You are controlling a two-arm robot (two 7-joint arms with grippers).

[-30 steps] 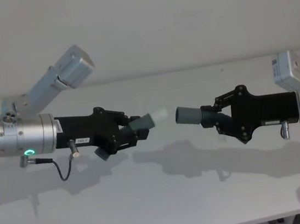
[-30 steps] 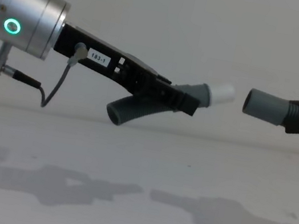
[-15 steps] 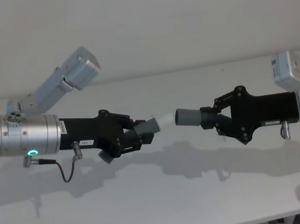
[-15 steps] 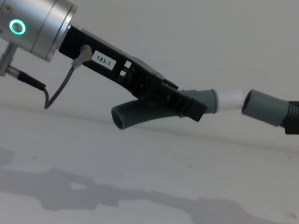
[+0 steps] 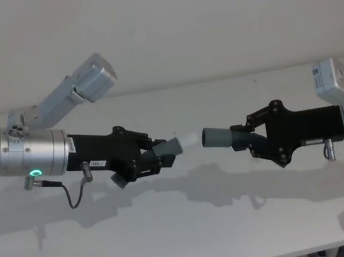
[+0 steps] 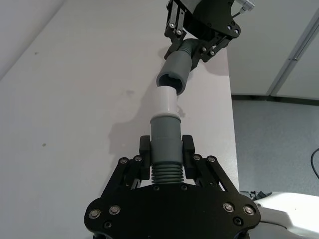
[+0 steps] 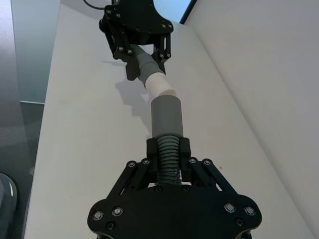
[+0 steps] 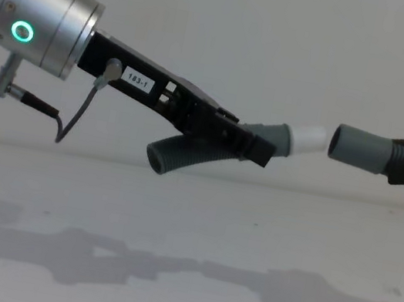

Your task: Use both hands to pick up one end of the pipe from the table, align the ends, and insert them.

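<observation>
Both pipe pieces are held in the air above the table [image 5: 192, 233]. My left gripper [image 5: 157, 158] is shut on the ribbed piece [image 8: 186, 154] with the white plug tip [image 5: 188, 141]. Its bent tail hangs below the jaws. My right gripper [image 5: 247, 139] is shut on the other piece, whose grey open collar [image 5: 216, 138] faces the tip. In the chest view a narrow gap separates the white tip [image 8: 307, 138] from the collar [image 8: 359, 150]. The left wrist view shows the tip [image 6: 165, 102] just short of the collar mouth [image 6: 173, 77], slightly off its axis.
The table [image 8: 187, 234] below shows just the arms' shadows. A plain pale wall stands behind. In the left wrist view the table's edge [image 6: 232, 149] runs beside a grey floor.
Over the second my left gripper moved right, bringing the white tip up to the collar. In the last half second it eased back slightly, opening a small gap. The right gripper moved slightly down and to the right.
</observation>
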